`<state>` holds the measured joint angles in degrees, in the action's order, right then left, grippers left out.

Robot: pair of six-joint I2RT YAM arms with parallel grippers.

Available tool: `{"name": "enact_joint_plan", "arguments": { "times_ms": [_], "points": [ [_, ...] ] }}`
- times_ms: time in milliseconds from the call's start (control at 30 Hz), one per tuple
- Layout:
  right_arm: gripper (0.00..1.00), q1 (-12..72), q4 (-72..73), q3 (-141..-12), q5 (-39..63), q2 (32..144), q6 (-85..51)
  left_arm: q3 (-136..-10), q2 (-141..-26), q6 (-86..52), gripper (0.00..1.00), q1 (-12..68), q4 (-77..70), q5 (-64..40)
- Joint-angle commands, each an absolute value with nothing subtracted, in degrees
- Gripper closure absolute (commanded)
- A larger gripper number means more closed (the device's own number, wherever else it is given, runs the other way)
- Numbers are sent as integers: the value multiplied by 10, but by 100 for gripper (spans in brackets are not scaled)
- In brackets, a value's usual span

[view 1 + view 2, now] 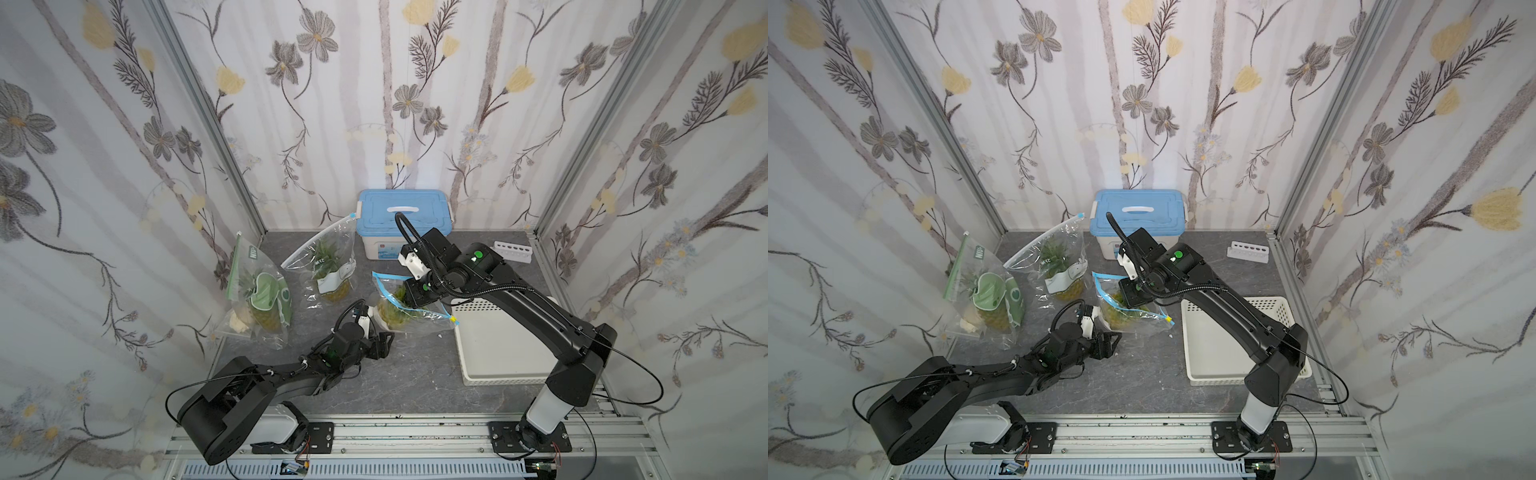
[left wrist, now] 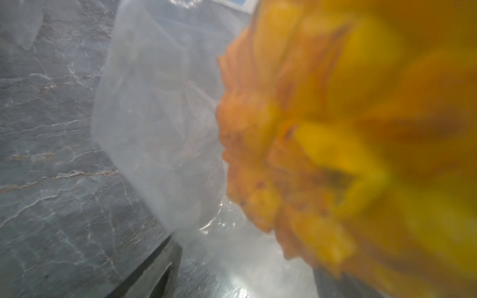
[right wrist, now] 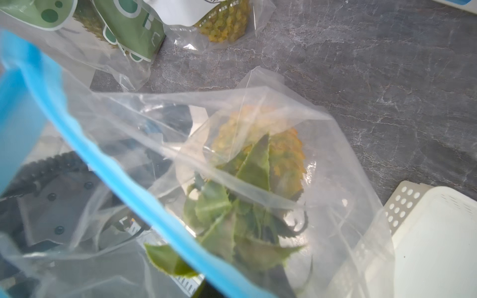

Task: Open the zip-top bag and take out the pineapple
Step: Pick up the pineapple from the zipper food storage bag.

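Two grippers work one bag. The right gripper [image 1: 406,296] is at the mouth of the zip-top bag [image 1: 428,318], and the blue zip strip [image 3: 124,185] crosses its wrist view. Film hides the jaws, so I cannot tell whether they pinch it. The pineapple [image 3: 281,152] lies inside, just below this gripper, crown [image 3: 232,214] toward it. The left gripper [image 1: 384,343] is spread, with the fruit's base close at the right of its wrist view.

Judgement: the film is thin, slick and crumples; the fruit is heavy, stiff and prickly. Hold the bag by the strip and take the pineapple at the crown base. The white basket [image 1: 498,349] sits just beside.
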<state>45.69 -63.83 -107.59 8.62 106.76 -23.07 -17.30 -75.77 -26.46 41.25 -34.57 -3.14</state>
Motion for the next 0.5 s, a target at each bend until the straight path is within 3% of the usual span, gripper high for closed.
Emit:
{"name": "enact_joint_plan", "arguments": {
  "times_ms": [0, 233, 467],
  "points": [
    [100, 454, -637, -1107, 94, 1068, -221, -181, -769, -249, 19, 413, -369, -39],
    [100, 449, -675, -1180, 105, 1071, -222, -166, -812, -266, 1, 412, -478, -58],
    [100, 449, -678, -1215, 122, 1047, -228, -125, -836, -303, 0, 407, -662, -84]
  ]
}}
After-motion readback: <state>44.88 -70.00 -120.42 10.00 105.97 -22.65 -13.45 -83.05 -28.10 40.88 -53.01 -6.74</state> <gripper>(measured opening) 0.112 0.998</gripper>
